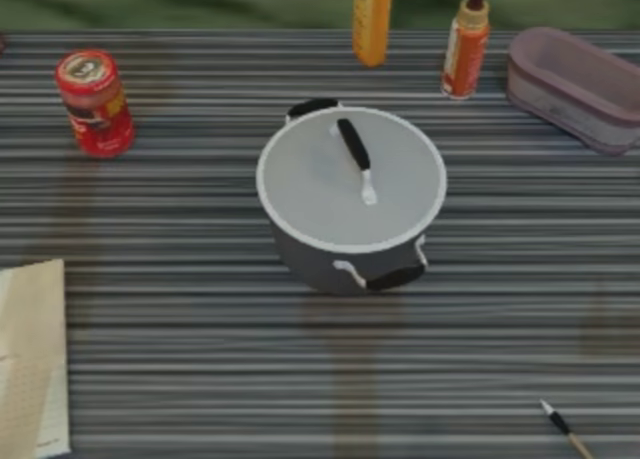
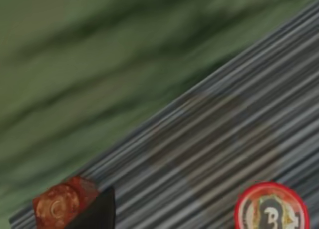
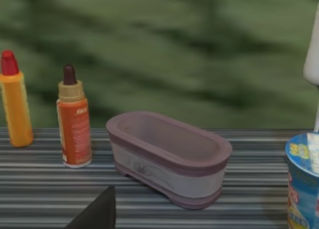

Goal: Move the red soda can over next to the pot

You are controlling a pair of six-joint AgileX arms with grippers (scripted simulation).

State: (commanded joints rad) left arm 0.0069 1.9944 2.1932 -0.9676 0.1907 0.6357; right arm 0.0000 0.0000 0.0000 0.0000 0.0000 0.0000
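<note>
Red soda can (image 1: 94,101) upright, well left of the pot (image 1: 350,194); gripper fingers' state impossible to tell.

Open striped table (image 1: 180,229) between red soda can (image 1: 95,102) and pot (image 1: 350,194).

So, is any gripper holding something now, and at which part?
Nothing is held. The small red soda can stands alone on the table's left, apart from the large grey metal pot; neither gripper shows from above.
</note>
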